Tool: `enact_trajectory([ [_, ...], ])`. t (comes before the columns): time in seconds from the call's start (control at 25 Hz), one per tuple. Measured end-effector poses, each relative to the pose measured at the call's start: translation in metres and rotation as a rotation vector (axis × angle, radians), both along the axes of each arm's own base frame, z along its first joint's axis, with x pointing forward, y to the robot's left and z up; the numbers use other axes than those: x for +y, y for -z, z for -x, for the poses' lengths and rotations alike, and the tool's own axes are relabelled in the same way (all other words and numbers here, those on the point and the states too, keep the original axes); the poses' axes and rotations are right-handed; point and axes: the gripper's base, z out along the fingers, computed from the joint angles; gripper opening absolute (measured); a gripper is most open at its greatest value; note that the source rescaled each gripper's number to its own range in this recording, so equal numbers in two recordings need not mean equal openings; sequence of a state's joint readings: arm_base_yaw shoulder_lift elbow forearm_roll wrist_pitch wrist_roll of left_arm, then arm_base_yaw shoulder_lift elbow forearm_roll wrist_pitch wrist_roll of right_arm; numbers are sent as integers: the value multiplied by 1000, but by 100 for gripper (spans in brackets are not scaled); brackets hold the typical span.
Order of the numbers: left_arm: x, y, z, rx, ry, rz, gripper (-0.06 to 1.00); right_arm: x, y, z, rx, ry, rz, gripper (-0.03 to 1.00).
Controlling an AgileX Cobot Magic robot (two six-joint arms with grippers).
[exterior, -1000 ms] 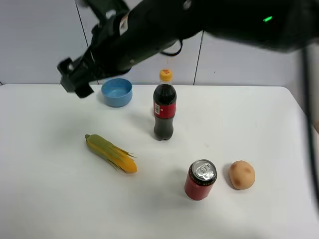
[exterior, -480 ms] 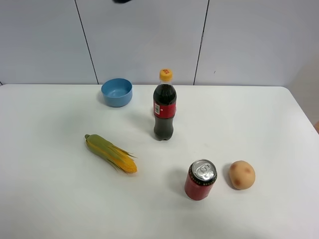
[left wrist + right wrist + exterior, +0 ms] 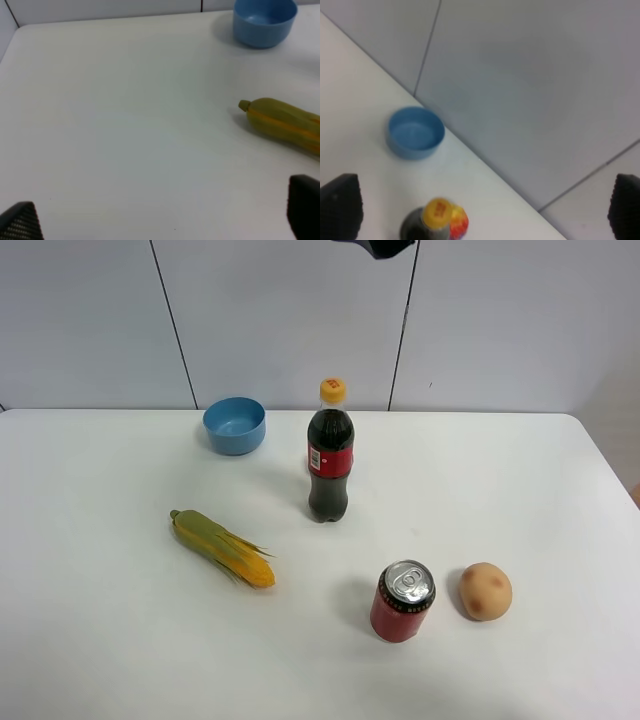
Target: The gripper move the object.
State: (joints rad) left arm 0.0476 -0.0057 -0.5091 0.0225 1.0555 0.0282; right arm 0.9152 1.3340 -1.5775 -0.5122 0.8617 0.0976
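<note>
The white surface (image 3: 120, 640) carries a blue bowl (image 3: 235, 425), cola bottle (image 3: 330, 455), ear of corn (image 3: 222, 548), red can (image 3: 402, 601) and potato (image 3: 485, 591).

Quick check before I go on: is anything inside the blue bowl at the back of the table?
Nothing shows inside the blue bowl. The right wrist view looks down onto its bare blue floor. In the exterior high view, the bowl's near wall covers part of the floor.
</note>
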Motion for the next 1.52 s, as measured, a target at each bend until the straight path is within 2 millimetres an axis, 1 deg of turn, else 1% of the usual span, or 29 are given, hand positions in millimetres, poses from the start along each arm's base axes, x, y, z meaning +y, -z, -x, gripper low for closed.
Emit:
enact_trajectory([
  [0.16,0,0,0,0,0,0,100,-8,5,0,29,33,102,100],
  [0.2,0,0,0,0,0,0,100,-13,7,-2,42,51,127,100],
  [0.28,0,0,0,0,0,0,100,-30,6,-7,73,96,150,100],
  [0.48,0,0,0,0,0,0,100,-91,1,-19,165,243,137,100],
  [0.6,0,0,0,0,0,0,100,-131,0,-22,229,374,107,100],
  [0.64,0,0,0,0,0,0,100,-145,0,-20,254,428,98,100],
  [0.76,0,0,0,0,0,0,100,-178,-3,-14,281,566,57,100],
  [0.84,0,0,0,0,0,0,100,-193,-7,-5,271,639,20,100],
  [0.92,0,0,0,0,0,0,100,-206,-6,8,271,704,-13,100],
  [1.0,0,0,0,0,0,0,100,-214,-4,25,260,750,-29,100],
  [1.04,0,0,0,0,0,0,100,-216,1,32,264,765,-31,100],
  [1.16,0,0,0,0,0,0,100,-217,15,60,270,776,-49,100],
  [1.28,0,0,0,0,0,0,100,-213,38,84,310,773,-99,100],
  [1.36,0,0,0,0,0,0,100,-211,58,99,347,777,-135,100],
  [1.44,0,0,0,0,0,0,100,-209,77,116,363,775,-160,100],
  [1.52,0,0,0,0,0,0,100,-207,96,130,363,768,-178,100],
])
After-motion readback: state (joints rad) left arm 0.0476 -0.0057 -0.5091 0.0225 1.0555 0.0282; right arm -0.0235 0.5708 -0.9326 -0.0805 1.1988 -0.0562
